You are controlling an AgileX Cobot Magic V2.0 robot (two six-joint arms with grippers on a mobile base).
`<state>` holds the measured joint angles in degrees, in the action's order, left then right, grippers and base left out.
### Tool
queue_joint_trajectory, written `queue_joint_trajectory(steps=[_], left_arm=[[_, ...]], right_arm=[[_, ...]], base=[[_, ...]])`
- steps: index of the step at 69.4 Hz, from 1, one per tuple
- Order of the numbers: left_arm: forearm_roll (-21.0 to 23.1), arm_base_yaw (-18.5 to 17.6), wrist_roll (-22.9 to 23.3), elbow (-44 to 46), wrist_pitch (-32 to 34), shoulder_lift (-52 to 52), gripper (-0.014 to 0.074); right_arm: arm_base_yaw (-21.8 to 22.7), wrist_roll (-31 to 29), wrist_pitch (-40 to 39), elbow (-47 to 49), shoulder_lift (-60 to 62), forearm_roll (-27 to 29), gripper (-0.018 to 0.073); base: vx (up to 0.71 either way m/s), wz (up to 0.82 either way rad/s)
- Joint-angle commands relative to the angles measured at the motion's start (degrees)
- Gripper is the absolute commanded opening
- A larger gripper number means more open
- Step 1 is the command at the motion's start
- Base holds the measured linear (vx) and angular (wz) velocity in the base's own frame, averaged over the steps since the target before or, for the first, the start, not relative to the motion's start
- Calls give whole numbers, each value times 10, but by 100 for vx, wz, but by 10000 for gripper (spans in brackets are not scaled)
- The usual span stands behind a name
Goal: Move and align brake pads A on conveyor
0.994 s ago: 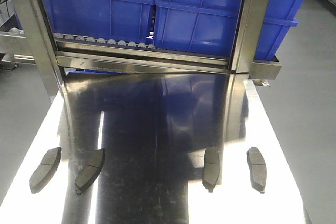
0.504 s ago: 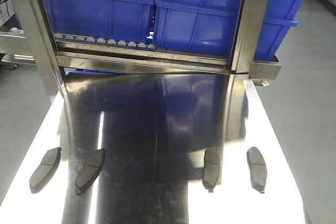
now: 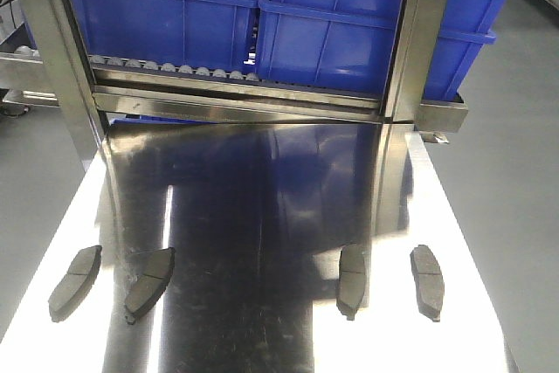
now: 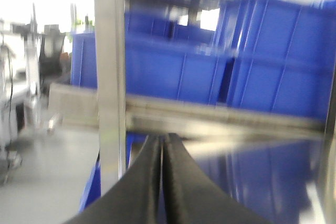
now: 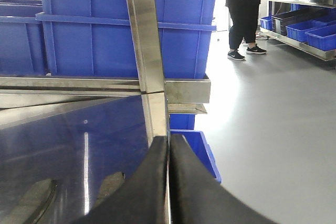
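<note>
Though no conveyor shows, all four lie apart on the steel table [image 3: 262, 207]: far-left pad [image 3: 75, 282], inner-left pad [image 3: 149, 283], inner-right pad [image 3: 352, 279], far-right pad [image 3: 427, 280]. Left gripper [image 4: 161, 148] and right gripper [image 5: 168, 148] are both pinched together, empty. Likely stiff, dense, and slick on steel; pinch each across its narrow middle.

From the front we look steeply down across the steel tabletop [image 3: 262, 216] toward the blue bins [image 3: 349, 32] on the roller rack [image 3: 175, 68], from well back. Each wrist camera sits just behind its hand and looks low and level out over it. Beyond the left gripper [image 4: 161, 145] stand the rack's left upright [image 4: 110, 77] and the bins (this view is blurred), while beyond the right gripper [image 5: 168, 148] rises the right upright [image 5: 144, 40], with grey floor [image 5: 262, 119] to the hand's right. All three views share the bins, the rack and the tabletop's far end.
</note>
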<state>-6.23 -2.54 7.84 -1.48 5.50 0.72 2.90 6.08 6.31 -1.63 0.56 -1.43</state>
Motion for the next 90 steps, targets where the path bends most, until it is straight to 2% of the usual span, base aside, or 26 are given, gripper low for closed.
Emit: queue_joint_trajectory(steps=[1,14,18,24,27,32,38,46,54,64,73,90], left_arm=[[0,-2,2,-4,97,8,-6],[7,-2,2,-4,272,8,-6],[28,-2,4,2,298,8,-6],[68,-2,5,43,285,8,-6],[80,-2,2,84,250,6,-6],[78,-2,-17,156,173,-11,-6],[75,-2,-60,253,64,-60,-6],[75,-2,-107,378,-48,-156,-6],[78,-2,-109,493,-142,-257,-3],[79,-2,-109,590,-250,-382,27],[79,-2,-109,636,-324,-469,120],[79,-3,-130,641,-398,-552,450]], right_arm=[[4,-2,-39,-6,7,-4,-11],[4,-2,-39,-6,7,-4,-11],[4,-2,-39,-6,7,-4,-11],[4,-2,-39,-6,7,-4,-11],[4,-2,-39,-6,7,-4,-11],[4,-2,-39,-6,7,-4,-11],[4,-2,-39,-6,7,-4,-11],[4,-2,-39,-6,7,-4,-11],[4,-2,-39,-6,7,-4,-11],[4,-2,-39,-6,7,-4,-11],[4,-2,-39,-6,7,-4,-11],[4,-2,-39,-6,7,-4,-11]], base=[[0,0],[0,0],[0,0],[0,0],[0,0],[0,0],[0,0],[0,0],[0,0],[0,0],[0,0],[0,0]])
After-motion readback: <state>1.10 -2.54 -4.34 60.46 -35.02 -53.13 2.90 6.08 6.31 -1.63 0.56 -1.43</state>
